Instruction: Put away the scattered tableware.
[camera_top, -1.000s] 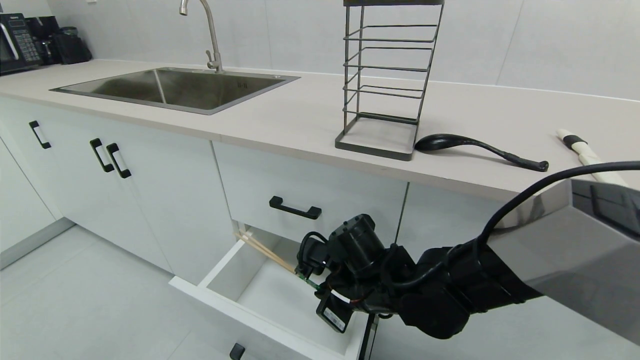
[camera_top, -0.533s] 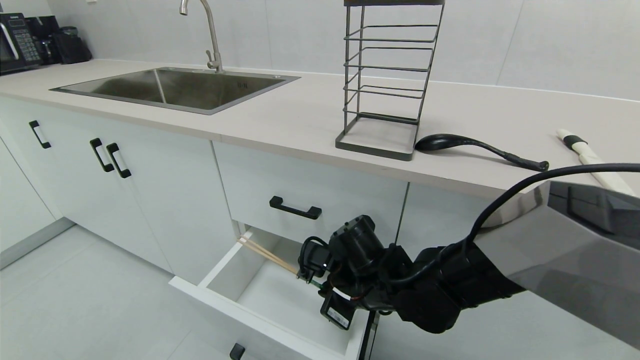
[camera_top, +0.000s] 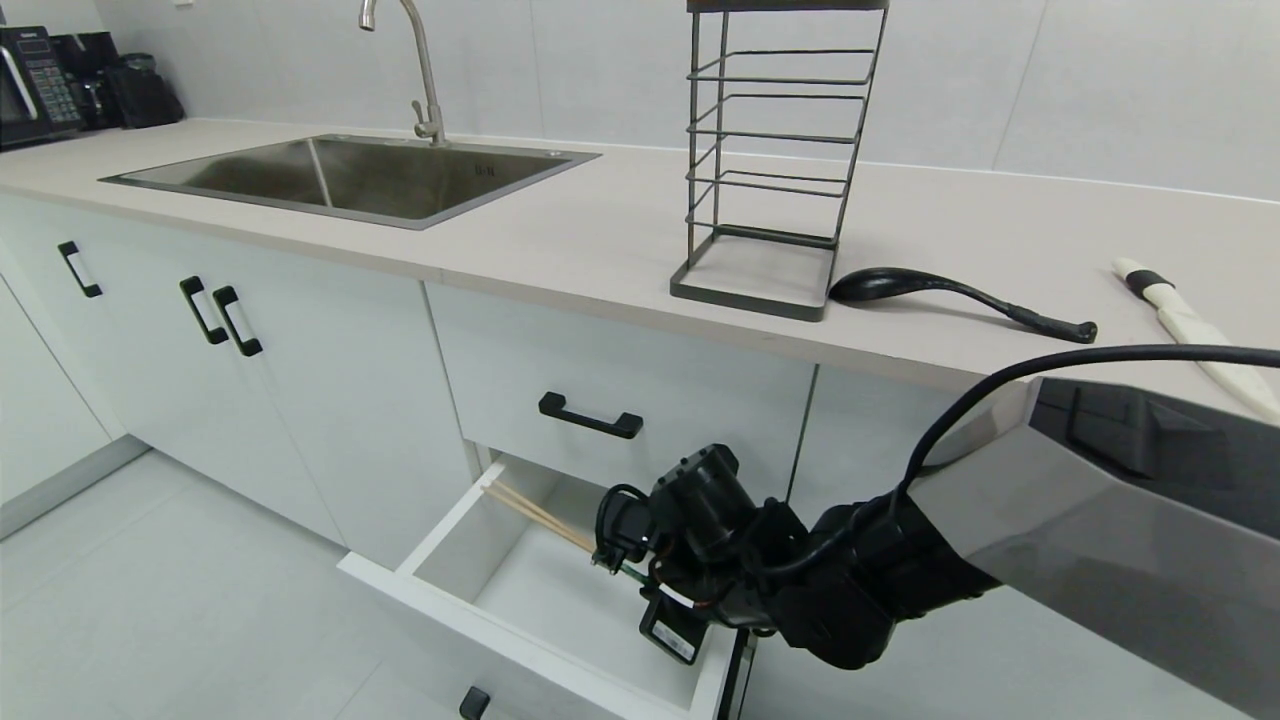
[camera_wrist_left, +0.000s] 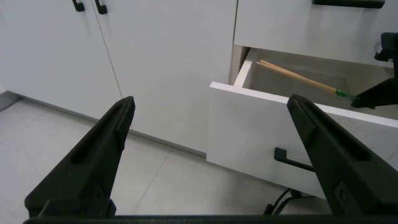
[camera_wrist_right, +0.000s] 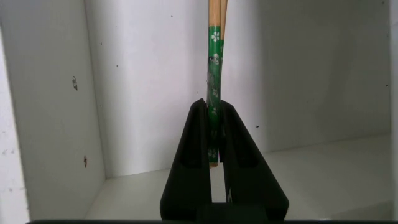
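A pair of chopsticks (camera_top: 540, 515), two in number, sits pinched in the right claw (camera_top: 608, 552) inside the one open drawer (camera_top: 440, 600) below the table (camera_top: 600, 220). The right wrist view shows the claw (camera_wrist_right: 214, 109) closed narrow on the green, flower-patterned ends of the chopsticks (camera_wrist_right: 215, 62), whose bare wooden lengths point on toward the drawer's white back wall (camera_wrist_right: 56, 93). In the head view the sticks slant toward the drawer's rear left corner, and whether their tips touch the wall cannot be told.

The left claw (camera_wrist_left: 211, 102) hangs low outside the drawer, spread wide and holding nothing. Beyond it are the white drawer front (camera_wrist_left: 267, 130), the chopsticks (camera_wrist_left: 298, 76) and the right claw (camera_wrist_left: 373, 96).

Two more utensils lie on the table: one black ladle (camera_top: 875, 286) just beside the base of one tall wire rack (camera_top: 748, 300), and one cream-coloured utensil with a black band (camera_top: 1185, 322) well to the ladle's right.

One steel sink (camera_top: 350, 170) with a single tap (camera_top: 424, 75) is set into the table to the left. One shut drawer with a black handle (camera_top: 590, 417) sits directly above the open one, overhanging its rear part. The right arm reaches across the open drawer's right side.
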